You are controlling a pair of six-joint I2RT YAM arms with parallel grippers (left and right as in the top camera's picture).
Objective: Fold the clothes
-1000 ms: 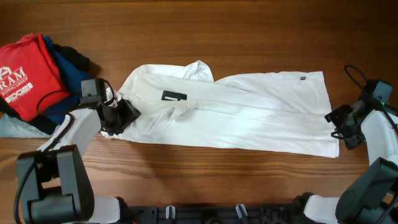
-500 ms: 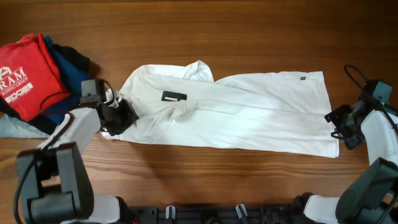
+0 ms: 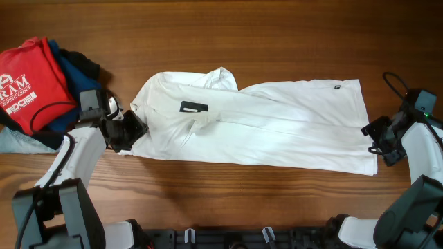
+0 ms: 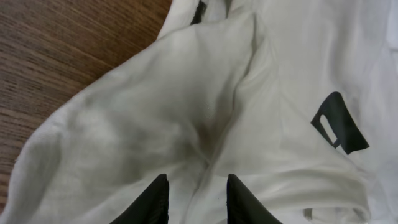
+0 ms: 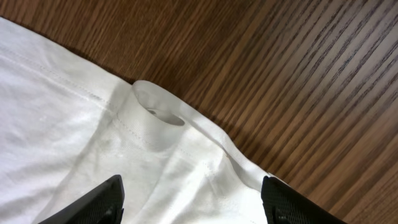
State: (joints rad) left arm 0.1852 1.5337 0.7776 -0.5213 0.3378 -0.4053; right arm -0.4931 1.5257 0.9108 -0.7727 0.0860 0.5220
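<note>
**Overhead.** White T-shirt [image 3: 277,124]: lies across the middle of the wooden table [image 3: 242,41], already narrowed into a long band. A black print [image 3: 194,107] shows near its left end.
- Left gripper [image 3: 135,128]: at the band's left end, on the cloth.
- Right gripper [image 3: 370,135]: at the right-hand hem, just off the edge.
- Red shirt [image 3: 31,83] with dark garments [image 3: 73,72]: piled at far left, apart from the work.

**Left wrist.** T-shirt [image 4: 155,112]: soft, thin cotton, heaped in a rounded fold with a deep crease. Part of the black print [image 4: 339,121] shows at right and bare table [image 4: 62,50] at upper left.
- Left gripper [image 4: 196,196]: jaws narrow, and the crease runs into the gap. Whether they pinch it cannot be told.
- Handling note: the step appears to be taking hold of this end. The grip should take in every layer of the fold, not just the top one.

**Right wrist.** T-shirt [image 5: 74,124]: stitched hem, with a stretch partway along it curled into a small loop [image 5: 155,115] against the table [image 5: 280,74].
- Right gripper [image 5: 196,199]: jaws wide, holding nothing, above the middle part of the hem.
- Handling note: come down astride the loop and close below the stitching. Both ends should lift together so the band does not skew.
</note>
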